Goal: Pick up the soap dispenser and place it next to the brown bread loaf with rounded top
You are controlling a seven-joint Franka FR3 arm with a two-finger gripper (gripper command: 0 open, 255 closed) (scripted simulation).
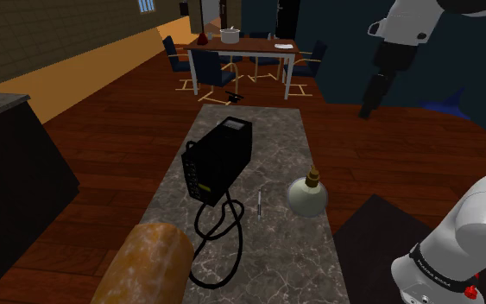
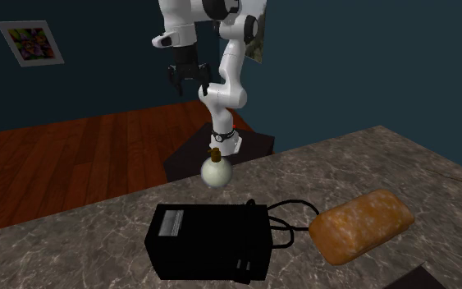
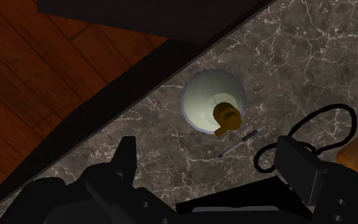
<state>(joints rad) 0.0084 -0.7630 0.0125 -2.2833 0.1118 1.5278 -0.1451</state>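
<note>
Shoulder view: soap dispenser [image 1: 306,195], pale round body with a brown pump, upright on marble counter [image 1: 284,259], 4 o'clock from black box [image 1: 220,159]. Bread loaf [image 1: 146,263] at box's 7 o'clock, well apart from dispenser. Gripper [image 2: 189,85] aloft, jaws released, empty.

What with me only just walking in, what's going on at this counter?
A white robot arm holds its gripper in the air, well above the round pale soap dispenser, jaws open and empty. The dispenser stands upright, untouched, near the counter's edge. The brown bread loaf lies at the counter's near end, in front of a black box with a cord.
</note>
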